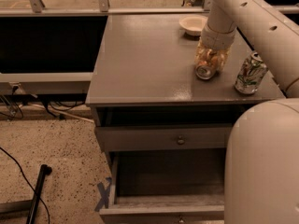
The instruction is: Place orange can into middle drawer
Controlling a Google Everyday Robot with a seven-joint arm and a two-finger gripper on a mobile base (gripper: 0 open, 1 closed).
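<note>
Test lab setting is indicated: grey drawer cabinet [149, 69] set on speckled floor [56, 148], blue tape mark [103, 196] stuck beside its base, loose cables [11, 107] left along the wall. Gripper [209, 63] is positioned on the cabinet top, at the orange can [204, 71].

The small copper-orange metallic drinks can [206, 68], silver at the end facing the camera, is on the plain mid-grey wooden tabletop [145, 59], and the amber-tinted gripper [211, 59] sits right over it at the tip of the cream-white arm [252, 22]. To the right stands a white can patterned in green [250, 73] (silver at its rim), and behind is a shallow cream round bowl [193, 24]. The wide grey wooden middle drawer [161, 213] shows a dark wood-grain floor, the grey drawer front [140, 138] above it has a small dull-metal knob [181, 140], and the beige ground flecked with dark specks [56, 143] bears a cross of blue tape [103, 196].
</note>
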